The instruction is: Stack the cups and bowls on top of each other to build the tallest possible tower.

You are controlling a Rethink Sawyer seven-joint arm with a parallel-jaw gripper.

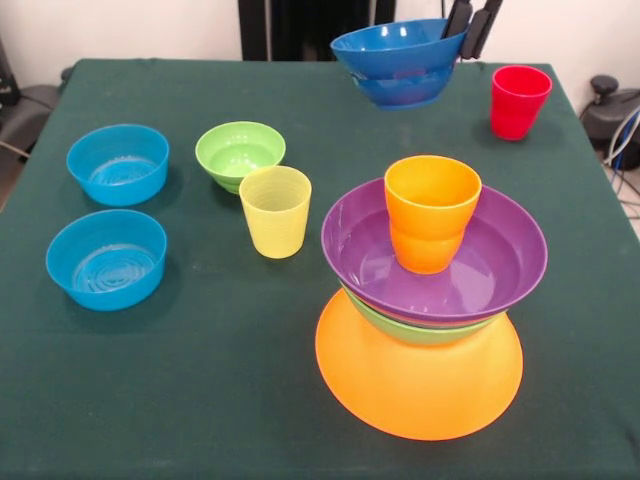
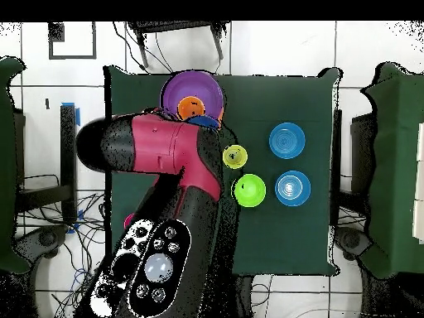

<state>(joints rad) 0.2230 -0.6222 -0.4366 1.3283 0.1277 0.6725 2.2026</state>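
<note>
The gripper (image 1: 470, 30) is closed on the rim of the dark blue bowl (image 1: 398, 60) and holds it in the air, tilted; it looks like one bowl, though a second edge below makes me unsure. Below and in front of the gripper, the tower (image 1: 425, 330) has the orange base, green bowl, purple bowl and orange cup (image 1: 430, 210). Still left on the table: the red cup (image 1: 518, 100) just beside the gripper, the yellow cup (image 1: 275, 210), the small green bowl (image 1: 239, 153) and two light blue bowls (image 1: 118, 163).

arm (image 2: 170, 178): red and black shell | end effector (image 1: 472, 28): slim black fingers
</note>
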